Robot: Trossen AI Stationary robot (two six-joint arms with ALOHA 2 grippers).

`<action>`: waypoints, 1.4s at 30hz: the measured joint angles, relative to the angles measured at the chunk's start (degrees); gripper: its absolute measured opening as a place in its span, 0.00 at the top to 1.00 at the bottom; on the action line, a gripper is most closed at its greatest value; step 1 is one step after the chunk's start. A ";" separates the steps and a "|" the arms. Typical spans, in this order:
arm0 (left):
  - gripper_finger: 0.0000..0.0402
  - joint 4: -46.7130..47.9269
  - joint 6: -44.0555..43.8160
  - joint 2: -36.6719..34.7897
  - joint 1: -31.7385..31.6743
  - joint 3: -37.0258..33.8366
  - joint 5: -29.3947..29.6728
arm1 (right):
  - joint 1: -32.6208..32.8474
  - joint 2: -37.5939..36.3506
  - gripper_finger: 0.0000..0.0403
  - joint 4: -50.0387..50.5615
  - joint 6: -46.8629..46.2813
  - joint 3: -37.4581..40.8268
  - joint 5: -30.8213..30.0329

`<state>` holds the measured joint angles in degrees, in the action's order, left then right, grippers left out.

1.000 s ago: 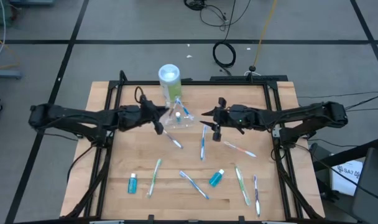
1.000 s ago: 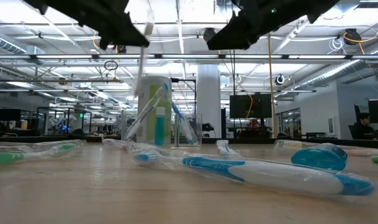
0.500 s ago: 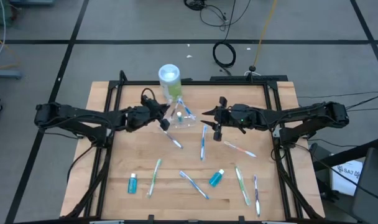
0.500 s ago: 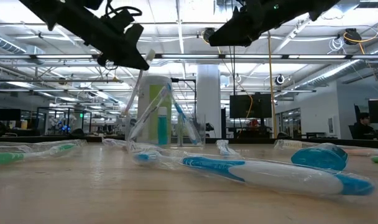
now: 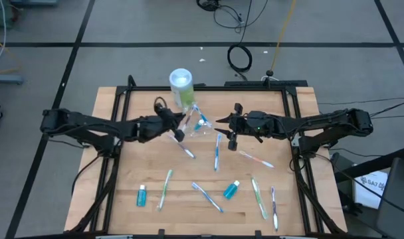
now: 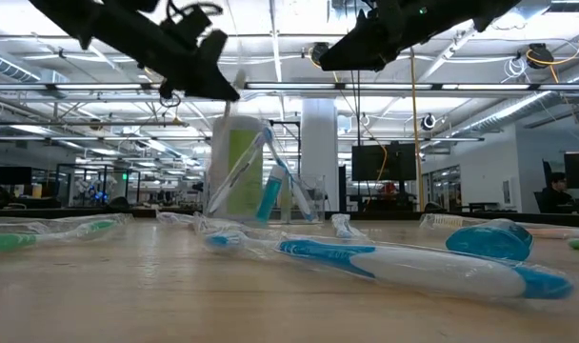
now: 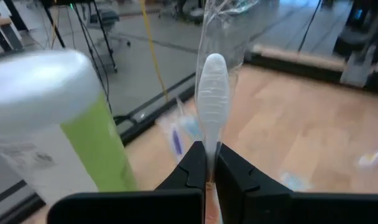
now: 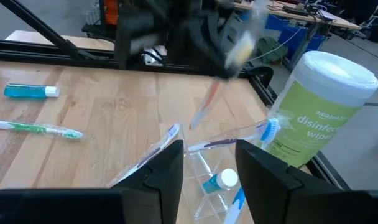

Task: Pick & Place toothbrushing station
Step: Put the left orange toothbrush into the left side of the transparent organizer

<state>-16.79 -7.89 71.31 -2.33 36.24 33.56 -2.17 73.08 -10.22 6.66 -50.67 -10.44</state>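
The clear container (image 5: 198,123) stands on the table in front of the green-and-white canister (image 5: 181,85). It holds two or three toothbrushes and a teal tube (image 8: 215,182). My left gripper (image 5: 178,131) hangs just left of it, shut on a wrapped white toothbrush (image 7: 212,81). My right gripper (image 5: 226,131) hovers open just right of the container, above it, with nothing between its fingers (image 8: 170,163). More toothbrushes (image 5: 216,151) and two teal tubes (image 5: 231,190) lie flat on the near half of the table. My left gripper pinches the wrapped toothbrush's shaft (image 7: 208,163) between its two fingers, which lie across it. The white rounded end sticks up and forward past the fingertips. The other end (image 8: 198,115) slants down toward the container's rim. Whether it touches the rim I cannot tell.
The tall canister stands close behind the container at the far edge. Loose toothbrushes (image 5: 165,188) (image 5: 258,196) and a tube (image 5: 141,195) are scattered over the near half. A black frame rail (image 5: 292,133) runs along the table's edges.
My left gripper has sunk a little and gone toward the table's right, up to the container, carrying the toothbrush. The container has shifted toward the right, and the teal tube inside it, upright before, now leans.
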 joint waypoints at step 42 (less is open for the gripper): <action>0.79 5.11 -8.74 9.72 -4.94 0.03 0.70 | 0.02 0.02 0.65 -0.25 0.07 0.00 0.02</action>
<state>-11.68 -16.64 81.03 -7.27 36.27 34.26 -2.15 73.10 -10.47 6.73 -50.68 -10.41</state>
